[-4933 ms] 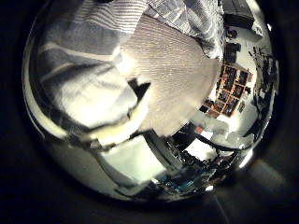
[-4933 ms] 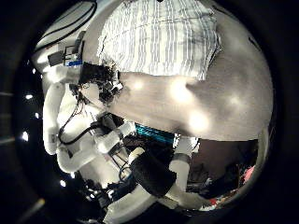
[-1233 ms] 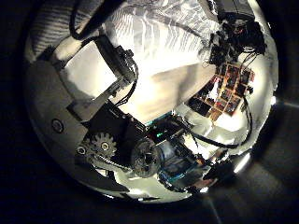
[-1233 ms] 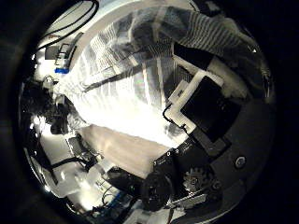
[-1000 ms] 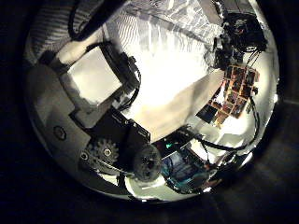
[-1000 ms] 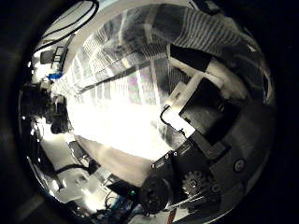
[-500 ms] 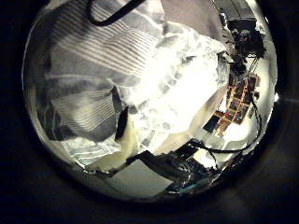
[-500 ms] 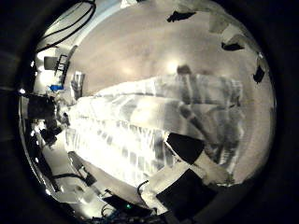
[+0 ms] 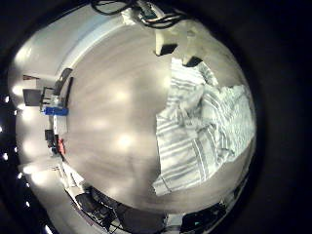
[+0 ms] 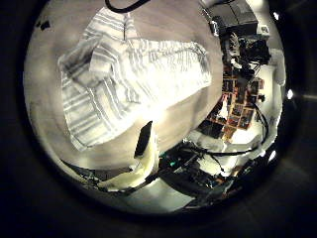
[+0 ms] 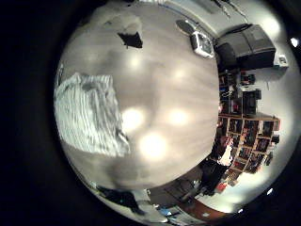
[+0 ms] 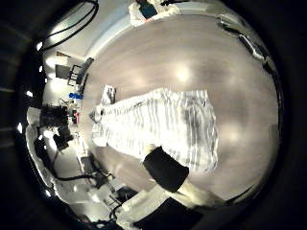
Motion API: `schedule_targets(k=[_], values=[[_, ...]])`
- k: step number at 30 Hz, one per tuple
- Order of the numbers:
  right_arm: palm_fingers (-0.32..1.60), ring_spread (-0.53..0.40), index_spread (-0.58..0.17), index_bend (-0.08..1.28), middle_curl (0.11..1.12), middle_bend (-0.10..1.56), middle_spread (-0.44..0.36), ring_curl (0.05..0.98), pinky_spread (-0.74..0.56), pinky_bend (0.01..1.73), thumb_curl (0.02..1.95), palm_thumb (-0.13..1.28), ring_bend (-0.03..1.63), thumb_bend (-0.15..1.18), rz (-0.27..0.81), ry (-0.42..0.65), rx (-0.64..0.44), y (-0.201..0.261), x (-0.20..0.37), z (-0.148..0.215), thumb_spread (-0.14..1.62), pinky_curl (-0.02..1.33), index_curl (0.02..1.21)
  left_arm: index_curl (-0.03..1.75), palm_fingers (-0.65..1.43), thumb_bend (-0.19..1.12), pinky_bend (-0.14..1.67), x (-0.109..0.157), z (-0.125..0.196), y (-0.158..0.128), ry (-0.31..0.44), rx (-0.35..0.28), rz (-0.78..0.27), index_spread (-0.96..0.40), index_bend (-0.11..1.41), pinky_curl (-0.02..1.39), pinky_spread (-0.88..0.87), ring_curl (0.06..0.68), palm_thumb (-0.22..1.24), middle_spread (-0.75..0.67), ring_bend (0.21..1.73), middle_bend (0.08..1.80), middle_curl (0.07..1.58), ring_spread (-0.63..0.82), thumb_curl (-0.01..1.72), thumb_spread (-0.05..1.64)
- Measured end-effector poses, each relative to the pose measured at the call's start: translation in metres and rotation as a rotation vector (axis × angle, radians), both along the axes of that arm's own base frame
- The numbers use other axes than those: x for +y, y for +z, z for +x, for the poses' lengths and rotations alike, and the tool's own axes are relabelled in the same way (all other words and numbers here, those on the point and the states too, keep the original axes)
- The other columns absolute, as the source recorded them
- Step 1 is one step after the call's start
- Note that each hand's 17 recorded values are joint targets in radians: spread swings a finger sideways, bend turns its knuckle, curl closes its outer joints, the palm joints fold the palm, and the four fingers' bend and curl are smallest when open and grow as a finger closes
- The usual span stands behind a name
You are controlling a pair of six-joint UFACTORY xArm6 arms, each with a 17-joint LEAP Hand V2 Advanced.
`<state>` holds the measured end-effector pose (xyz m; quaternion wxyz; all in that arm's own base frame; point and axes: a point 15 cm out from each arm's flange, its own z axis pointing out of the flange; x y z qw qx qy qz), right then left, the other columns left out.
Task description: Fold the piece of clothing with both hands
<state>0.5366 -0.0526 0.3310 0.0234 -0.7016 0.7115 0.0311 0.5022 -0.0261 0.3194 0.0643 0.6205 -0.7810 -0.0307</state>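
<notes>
A striped garment point(image 9: 205, 132) lies bunched and partly folded on the table point(image 9: 117, 107) in the left little finger side palm view. It also shows in the left thumb side palm view point(image 10: 129, 74), lying flat well below the palm, with one finger point(image 10: 145, 157) of my left hand at the edge, away from the cloth. In the right thumb side palm view the garment point(image 12: 158, 125) lies on the table, and one finger point(image 12: 168, 171) of my right hand reaches in above it. The right little finger side palm view shows the garment point(image 11: 89, 113) off to one side. Neither hand holds cloth.
The table point(image 11: 169, 85) stretches wide beside the garment. A small dark thing point(image 11: 130, 40) and a pale thing point(image 11: 200, 42) lie near its far edge. Shelves point(image 10: 238, 99) and room clutter stand beyond the table.
Both hands were close on the cloth with curled fingers in view. Now the cloth is let go and lies on the table, and both palms have risen away from it.
</notes>
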Motion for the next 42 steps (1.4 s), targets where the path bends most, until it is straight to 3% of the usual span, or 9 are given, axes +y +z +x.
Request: schedule_targets(k=[7,18,33,37,42], values=[[0.07,0.122,-0.354,0.16,0.38,0.37,0.006,0.311,0.45,0.77,0.31,0.28,0.75,-0.02,0.038,0.002,0.09,-0.037,0.009,-0.002,1.25,0.43,0.37,0.44,-0.05,-0.03,0.38,-0.01,-0.032,-0.054,0.005,0.107,-0.043,-0.02,0.16,0.39,0.53,0.223,0.28,0.38,0.64,0.16,0.33,0.49,0.32,1.03],[0.07,0.162,-0.307,0.15,0.36,0.32,0.051,0.278,0.45,0.76,0.29,0.26,0.71,-0.02,0.047,-0.007,0.223,-0.127,0.027,0.006,1.24,0.38,0.32,0.38,-0.03,-0.02,0.37,-0.004,-0.036,-0.113,0.067,0.132,-0.057,-0.01,0.17,0.36,0.55,0.215,0.28,0.38,0.61,0.17,0.28,0.51,0.32,1.05],[0.17,0.157,-0.266,0.15,0.35,0.29,0.065,0.265,0.45,0.81,0.31,0.32,0.73,-0.02,0.039,-0.03,0.241,-0.163,0.031,0.014,1.19,0.35,0.29,0.36,-0.02,-0.02,0.37,0.003,-0.036,-0.121,0.075,0.141,-0.057,-0.01,0.17,0.34,0.55,0.214,0.27,0.38,0.6,0.17,0.26,0.52,0.31,1.06],[0.26,0.109,-0.24,0.15,0.36,0.32,0.045,0.275,0.44,0.84,0.32,0.35,0.8,-0.01,0.031,-0.026,0.244,-0.163,0.032,0.014,1.18,0.34,0.27,0.35,-0.02,-0.02,0.37,0.002,-0.035,-0.125,0.077,0.146,-0.056,-0.01,0.17,0.33,0.55,0.216,0.27,0.38,0.59,0.17,0.26,0.52,0.31,1.06],[0.37,-0.016,-0.226,0.15,0.39,0.38,0.0,0.306,0.3,0.9,0.33,0.39,0.91,-0.01,0.026,-0.02,0.249,-0.163,0.034,0.012,1.18,0.35,0.27,0.35,-0.02,-0.02,0.37,0.003,-0.034,-0.125,0.078,0.146,-0.057,-0.01,0.17,0.33,0.55,0.218,0.28,0.37,0.59,0.17,0.25,0.52,0.31,1.06]])
